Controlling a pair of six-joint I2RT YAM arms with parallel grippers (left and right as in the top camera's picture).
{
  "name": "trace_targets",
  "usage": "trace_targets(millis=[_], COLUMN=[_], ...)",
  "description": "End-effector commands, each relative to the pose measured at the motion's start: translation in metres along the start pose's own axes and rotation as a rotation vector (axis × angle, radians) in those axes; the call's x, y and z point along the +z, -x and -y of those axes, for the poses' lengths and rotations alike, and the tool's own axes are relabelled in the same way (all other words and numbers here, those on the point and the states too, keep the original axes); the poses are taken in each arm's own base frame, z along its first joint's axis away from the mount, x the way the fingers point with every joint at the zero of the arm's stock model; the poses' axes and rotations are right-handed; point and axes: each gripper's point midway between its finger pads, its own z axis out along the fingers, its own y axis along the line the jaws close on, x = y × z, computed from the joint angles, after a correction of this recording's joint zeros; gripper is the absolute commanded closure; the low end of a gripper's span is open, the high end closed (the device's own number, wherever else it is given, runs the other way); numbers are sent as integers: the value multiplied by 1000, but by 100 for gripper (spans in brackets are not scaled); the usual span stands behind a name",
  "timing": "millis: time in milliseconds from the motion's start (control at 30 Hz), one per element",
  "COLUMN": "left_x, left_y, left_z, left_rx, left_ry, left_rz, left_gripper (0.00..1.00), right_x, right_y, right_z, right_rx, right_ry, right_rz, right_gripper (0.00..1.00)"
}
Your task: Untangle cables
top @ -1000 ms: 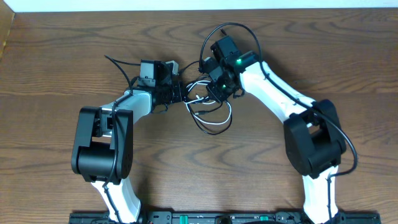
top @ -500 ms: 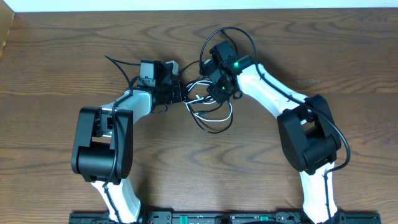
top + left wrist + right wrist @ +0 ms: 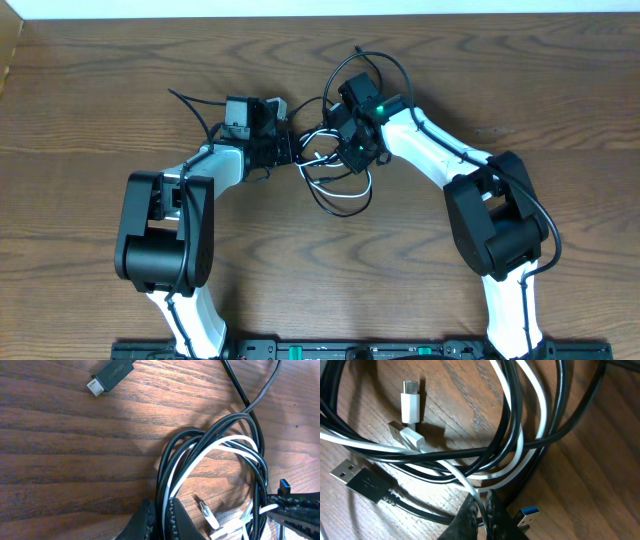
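Now | left end effector [image 3: 160,521] clamps tangled cables [image 3: 165,467] | right end effector [image 3: 481,515] pinches white cable [image 3: 521,442] | black plug [image 3: 112,374] apart on table [image 3: 50,460]

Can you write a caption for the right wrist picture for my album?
Right gripper pinches the tangled black and white cables on the wooden table.

I find no words I can read. A USB sign shows on a black plug in my right wrist view, but no lettering, brand or number is readable on the cables [image 3: 510,415], nor on the black plug [image 3: 111,375] at the upper left of my left wrist view.
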Motion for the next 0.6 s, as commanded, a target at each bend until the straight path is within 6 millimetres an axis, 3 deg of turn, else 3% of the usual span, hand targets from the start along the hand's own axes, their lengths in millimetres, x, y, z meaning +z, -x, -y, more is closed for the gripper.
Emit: trace_targets(millis=[0, 133, 367, 567], left_x=[0, 0, 0, 0], left_y=[-3, -3, -3, -3], left_z=[-3, -3, -3, -3], left_rx=[-5, -5, -5, -5], left_ry=[7, 7, 7, 7], left_rz=[-4, -4, -4, -4], left_gripper=[93, 92, 92, 93], right_x=[7, 5, -32, -36], right_y=[-6, -5, 22, 30], right_z=[-6, -6, -32, -41], right_rx=[-4, -4, -29, 14], right_ry=[31, 31, 175, 231], right_rz=[-20, -16, 116, 145], right_gripper=[98, 99, 99, 99])
